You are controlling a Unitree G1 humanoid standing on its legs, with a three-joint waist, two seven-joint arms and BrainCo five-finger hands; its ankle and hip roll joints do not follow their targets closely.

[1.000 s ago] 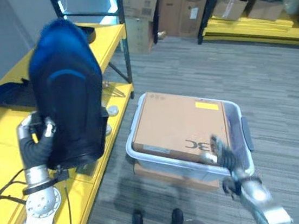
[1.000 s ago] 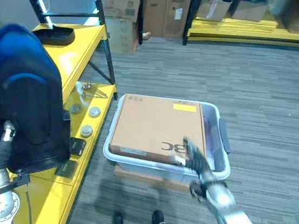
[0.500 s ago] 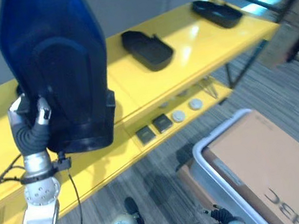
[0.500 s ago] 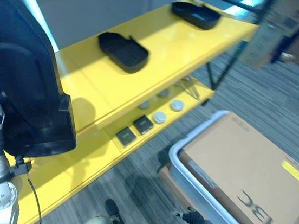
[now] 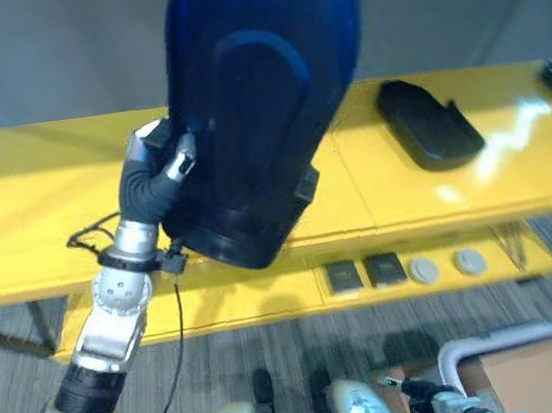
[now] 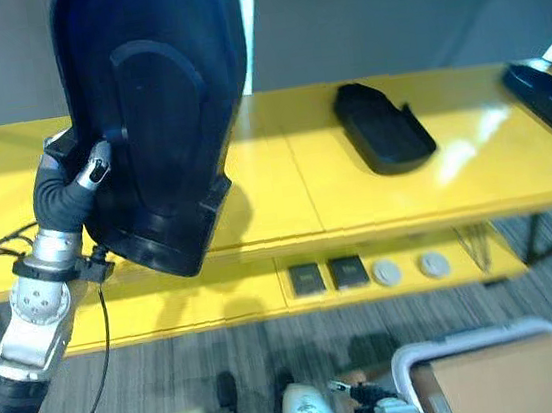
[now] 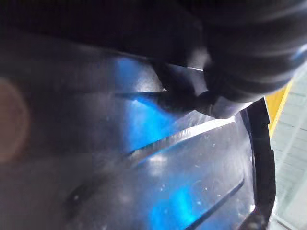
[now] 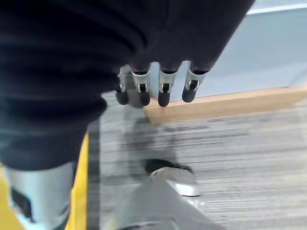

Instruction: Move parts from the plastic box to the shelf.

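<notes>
The left hand (image 5: 159, 170) is curled round the edge of the large dark part (image 5: 258, 98), held above the yellow shelf (image 5: 45, 210). Bare shelf lies at nine o'clock, a black tray (image 5: 427, 125) at three. The right hand (image 8: 153, 86) hangs slack-fingered, holding nothing

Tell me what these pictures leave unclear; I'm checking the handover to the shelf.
- Left robot hand: its fingers are partly hidden behind the large blue part, so the full grip is unclear.
- Blue part: its top is cut off by the eye views' upper edge.
- Plastic box: cut off at the lower edge, with cardboard covering its contents.
- Small parts on the lower shelf: too small to identify.
</notes>
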